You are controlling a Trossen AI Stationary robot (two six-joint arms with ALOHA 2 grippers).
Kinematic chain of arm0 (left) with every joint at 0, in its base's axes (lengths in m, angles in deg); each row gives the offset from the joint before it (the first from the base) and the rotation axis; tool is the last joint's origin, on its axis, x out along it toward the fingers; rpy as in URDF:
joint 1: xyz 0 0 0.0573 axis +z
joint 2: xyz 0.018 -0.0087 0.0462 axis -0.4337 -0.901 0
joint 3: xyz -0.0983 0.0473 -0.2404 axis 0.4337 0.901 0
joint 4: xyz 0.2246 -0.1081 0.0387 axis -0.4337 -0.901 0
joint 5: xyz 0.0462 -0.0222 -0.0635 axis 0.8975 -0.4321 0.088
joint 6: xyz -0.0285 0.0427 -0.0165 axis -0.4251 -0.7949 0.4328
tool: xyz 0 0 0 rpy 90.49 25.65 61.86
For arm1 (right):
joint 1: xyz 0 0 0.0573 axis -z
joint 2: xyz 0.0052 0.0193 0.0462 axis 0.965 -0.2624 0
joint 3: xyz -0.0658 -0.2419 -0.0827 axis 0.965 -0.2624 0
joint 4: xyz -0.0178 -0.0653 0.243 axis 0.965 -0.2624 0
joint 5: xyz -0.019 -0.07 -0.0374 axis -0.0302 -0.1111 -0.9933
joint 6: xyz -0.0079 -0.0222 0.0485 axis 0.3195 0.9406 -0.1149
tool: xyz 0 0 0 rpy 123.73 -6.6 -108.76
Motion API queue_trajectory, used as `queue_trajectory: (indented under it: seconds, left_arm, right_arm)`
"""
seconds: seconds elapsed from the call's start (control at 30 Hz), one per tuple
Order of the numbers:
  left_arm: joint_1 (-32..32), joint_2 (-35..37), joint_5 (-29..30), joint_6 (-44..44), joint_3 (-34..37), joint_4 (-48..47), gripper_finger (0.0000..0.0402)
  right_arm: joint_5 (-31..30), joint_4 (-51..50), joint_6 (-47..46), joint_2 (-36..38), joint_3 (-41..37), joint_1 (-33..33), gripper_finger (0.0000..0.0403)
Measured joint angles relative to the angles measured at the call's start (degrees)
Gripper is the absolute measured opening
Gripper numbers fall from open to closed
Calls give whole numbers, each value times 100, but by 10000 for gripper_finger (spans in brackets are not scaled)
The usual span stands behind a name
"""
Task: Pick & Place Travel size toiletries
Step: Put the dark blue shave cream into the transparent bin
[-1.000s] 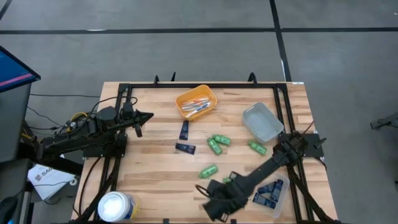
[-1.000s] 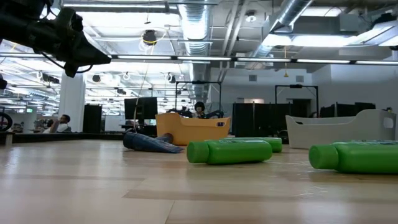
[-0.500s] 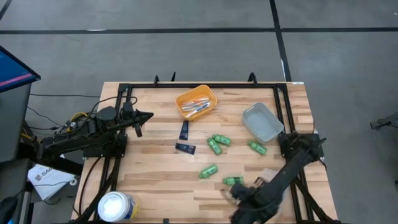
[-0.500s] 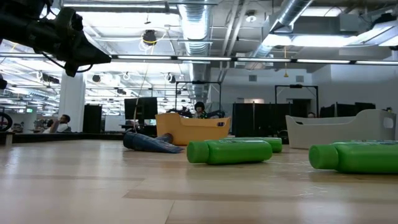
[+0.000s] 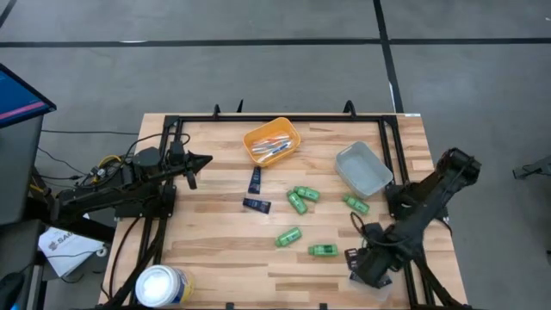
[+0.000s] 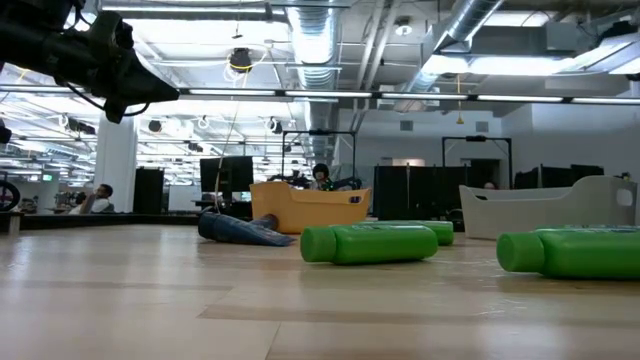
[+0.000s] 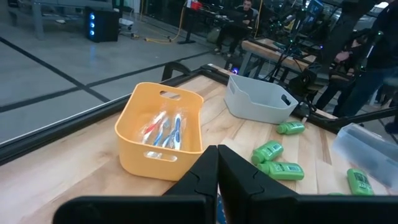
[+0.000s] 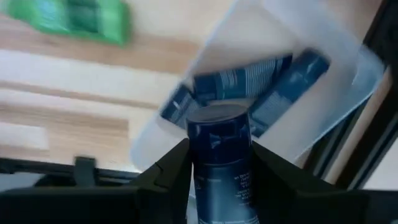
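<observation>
My right gripper [image 5: 356, 264] hovers over the clear tray [image 8: 283, 37] at the table's near right corner, shut on a dark navy packet [image 8: 219, 158]. At least three more navy packets [image 8: 245, 79] lie in that tray. Several green bottles [image 5: 297, 203] lie on their sides on the wood, one [image 5: 324, 251] just left of the gripper. Two navy packets [image 5: 256, 205] lie flat mid-table. Toothbrush sticks [image 7: 165, 129] lie in the orange tray [image 5: 272, 141]. My left gripper [image 5: 204, 160] waits shut above the table's left part. My right gripper pinches the navy packet between its two fingers [image 8: 171, 168], one on each side. The packet's free end [image 8: 217, 119] sticks out ahead of the fingertips. The packet is lifted clear, above the clear tray and the packets in it.
A grey tray [image 5: 363, 168] stands at the far right, the orange tray at the far middle. A large white tub [image 5: 162, 284] sits at the near left corner. Black frame rails [image 5: 389, 146] run along the table's edges. Bare wood lies between tub and bottles.
My right arm has swung from the near middle of the table toward the right edge, stopping over the clear tray at the near right corner. The left arm and the things on the table have kept still.
</observation>
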Motion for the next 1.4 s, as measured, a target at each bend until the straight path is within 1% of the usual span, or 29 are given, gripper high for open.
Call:
queue_trajectory:
  seconds: [0.07,0.13,0.23,0.37,0.6,0.77,0.9,1.13,1.23,1.4]
  left_arm:
    - [0,0,1,0,0,2,2]
    - [0,0,1,0,0,0,2]
    - [0,0,1,0,0,2,2]
    - [0,0,0,0,0,7,2]
    - [0,-13,-1,1,0,18,2]
    - [0,-13,-4,3,0,20,2]
    - [0,-22,-4,3,0,17,2]
    - [0,-22,-5,3,0,39,2]
    - [0,-22,-6,3,0,46,2]
    - [0,-22,-6,3,0,46,2]
  right_arm:
    - [143,133,-6,-108,-247,168,126]
    - [145,174,61,-250,-386,272,127]
    - [207,-272,412,-332,-437,393,129]
    - [459,-762,967,-341,-448,395,128]
    - [352,-521,2903,-355,-477,309,128]
    - [341,-569,3671,-355,-616,296,127]
    - [382,-457,3896,-355,-760,281,132]
    - [385,303,3906,-358,-1042,281,131]
    - [390,332,3906,-360,-1119,272,131]
    - [389,355,4305,-360,-1139,276,151]
